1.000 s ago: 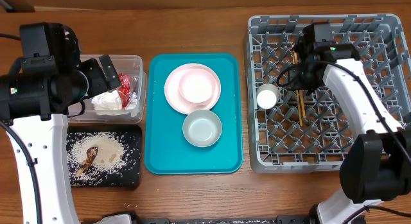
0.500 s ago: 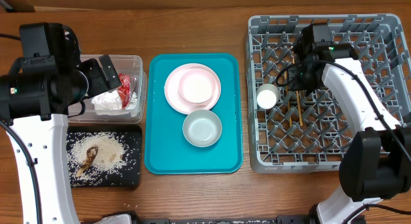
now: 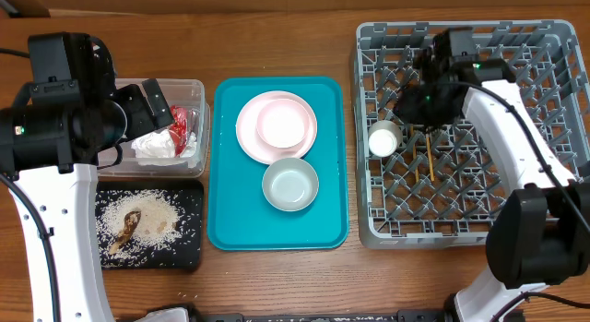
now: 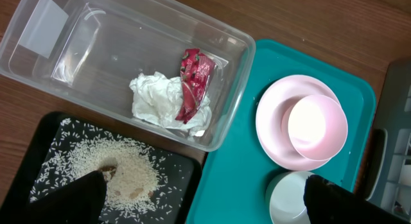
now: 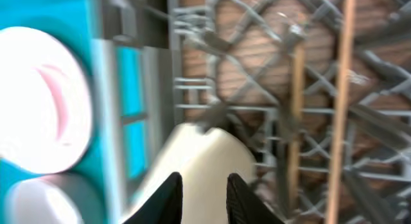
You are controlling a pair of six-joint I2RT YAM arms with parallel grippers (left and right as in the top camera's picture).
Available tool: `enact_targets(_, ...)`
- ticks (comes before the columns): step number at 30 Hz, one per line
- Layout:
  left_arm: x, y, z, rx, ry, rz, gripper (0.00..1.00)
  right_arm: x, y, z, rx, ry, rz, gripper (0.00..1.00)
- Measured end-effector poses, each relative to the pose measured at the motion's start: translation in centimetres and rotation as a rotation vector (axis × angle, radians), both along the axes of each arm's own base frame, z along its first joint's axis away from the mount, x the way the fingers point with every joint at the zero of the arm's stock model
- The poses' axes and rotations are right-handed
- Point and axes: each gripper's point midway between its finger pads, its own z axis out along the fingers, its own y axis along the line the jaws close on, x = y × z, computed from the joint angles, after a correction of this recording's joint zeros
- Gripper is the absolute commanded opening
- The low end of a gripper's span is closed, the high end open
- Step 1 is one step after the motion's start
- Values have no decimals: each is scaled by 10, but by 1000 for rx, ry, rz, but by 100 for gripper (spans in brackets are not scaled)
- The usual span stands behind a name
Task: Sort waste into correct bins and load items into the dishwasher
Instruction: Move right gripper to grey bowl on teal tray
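Observation:
The chopsticks (image 3: 430,161) (image 5: 340,89) lie loose on the grey dishwasher rack (image 3: 553,45), beside the white cup (image 3: 383,137) (image 5: 205,153). My right gripper (image 3: 406,110) (image 5: 204,195) hovers just over the cup, slightly open and holding nothing. My left gripper (image 3: 159,108) (image 4: 205,201) hangs wide open and empty above the clear tub (image 3: 198,87) (image 4: 237,89), which holds the napkin (image 4: 154,99) and red wrapper (image 4: 192,86). Rice with brown scraps (image 3: 152,216) (image 4: 128,169) lies on the black tray (image 3: 189,202). The right wrist view is blurred.
A teal tray (image 3: 230,211) in the middle carries the pink bowl (image 3: 281,124) stacked on the pink plate (image 3: 247,128), with the grey-green bowl (image 3: 290,184) in front of them. Upright pegs fill the rack around the cup.
My right gripper has swung left across the rack toward the white cup and its jaws have parted a little. The chopsticks stay lying in the rack. The left arm has not moved.

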Motion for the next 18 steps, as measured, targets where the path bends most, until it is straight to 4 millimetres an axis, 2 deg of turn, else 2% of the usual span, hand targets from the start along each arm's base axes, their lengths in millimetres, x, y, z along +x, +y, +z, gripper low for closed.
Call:
enact_targets(4, 0, 0, 0, 0, 0, 0, 100, 5, 27, 29, 67, -23, 20, 29)
enact_targets(8, 0, 0, 0, 0, 0, 0, 100, -4, 63, 38, 89, -21, 86, 34)
enact_targets(13, 0, 0, 0, 0, 0, 0, 100, -34, 126, 38, 100, 5, 235, 34)
enact_targets(18, 0, 0, 0, 0, 0, 0, 100, -77, 189, 36, 98, 23, 403, 34)
